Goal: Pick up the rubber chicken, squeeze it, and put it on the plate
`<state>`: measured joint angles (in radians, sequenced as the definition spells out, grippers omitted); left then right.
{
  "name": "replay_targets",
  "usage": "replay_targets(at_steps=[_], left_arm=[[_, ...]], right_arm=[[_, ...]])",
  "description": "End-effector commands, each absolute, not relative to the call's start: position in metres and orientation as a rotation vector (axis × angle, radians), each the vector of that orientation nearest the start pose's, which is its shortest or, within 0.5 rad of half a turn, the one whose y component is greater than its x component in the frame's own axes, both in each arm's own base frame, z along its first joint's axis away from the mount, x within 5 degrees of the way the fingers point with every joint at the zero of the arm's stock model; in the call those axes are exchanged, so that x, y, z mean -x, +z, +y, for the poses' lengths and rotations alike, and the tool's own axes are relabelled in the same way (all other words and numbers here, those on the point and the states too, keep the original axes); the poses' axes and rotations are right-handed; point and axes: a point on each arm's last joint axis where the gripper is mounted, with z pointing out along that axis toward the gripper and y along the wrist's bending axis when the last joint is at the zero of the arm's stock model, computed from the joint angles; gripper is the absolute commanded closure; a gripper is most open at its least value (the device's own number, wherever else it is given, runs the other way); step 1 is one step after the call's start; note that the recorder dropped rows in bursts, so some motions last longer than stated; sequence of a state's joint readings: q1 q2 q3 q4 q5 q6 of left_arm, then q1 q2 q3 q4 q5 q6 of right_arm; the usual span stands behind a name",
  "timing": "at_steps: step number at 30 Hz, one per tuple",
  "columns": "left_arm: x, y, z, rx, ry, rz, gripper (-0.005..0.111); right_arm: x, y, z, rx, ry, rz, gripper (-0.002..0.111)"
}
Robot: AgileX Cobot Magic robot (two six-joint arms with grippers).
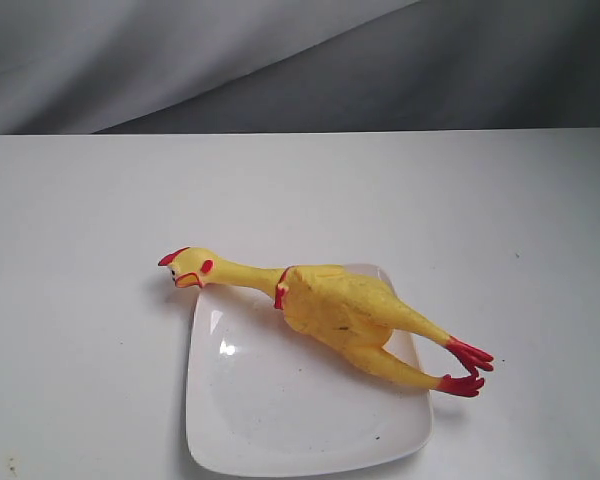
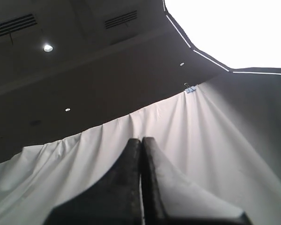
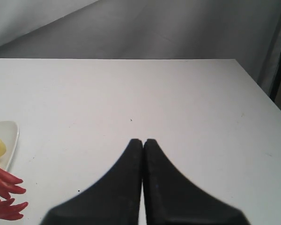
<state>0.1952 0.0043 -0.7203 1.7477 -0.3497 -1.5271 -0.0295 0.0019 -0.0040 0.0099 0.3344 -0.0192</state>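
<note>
Rubber chicken [image 1: 335, 305] diagonally across plate [image 1: 280, 420], head & feet overhanging onto white table [image 1: 80, 250].

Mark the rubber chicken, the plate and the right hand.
rubber chicken [image 1: 335, 305]: exterior view, plump body.
plate [image 1: 280, 420]: exterior view, bare floor.
right hand [image 3: 143, 140]: right wrist view, between shut fingertips.

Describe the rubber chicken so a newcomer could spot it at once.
On the white table sits one square white plate. Lying slantwise across its far side is the rubber chicken, head and feet overhanging the rim. It is the only coloured thing there: yellow, with red comb, collar and feet.
</note>
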Motion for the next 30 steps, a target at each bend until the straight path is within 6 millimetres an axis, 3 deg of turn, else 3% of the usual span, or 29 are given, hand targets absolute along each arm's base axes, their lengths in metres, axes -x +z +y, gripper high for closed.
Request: replay_targets(at_steps=[1, 21, 26, 30], left_arm=[[0.047, 0.410, -0.039, -0.299, 0.211, 0.850, 0.106], [0.044, 0.409, -0.034, -0.229, 0.178, 0.829, 0.106], [0.055, 0.420, -0.028, -0.101, 0.094, 0.673, 0.106], [0.055, 0.420, -0.016, 0.045, 0.095, 0.680, 0.106]], right_arm=[[-0.054, 0.183, -0.002, -0.028, -0.025, 1.816, 0.108], [-0.054, 0.183, -0.002, -0.028, -0.025, 1.816, 0.108], [-0.054, 0.183, -0.002, -0.028, -0.025, 1.816, 0.108], [-0.054, 0.183, -0.002, -0.028, -0.025, 1.816, 0.108]])
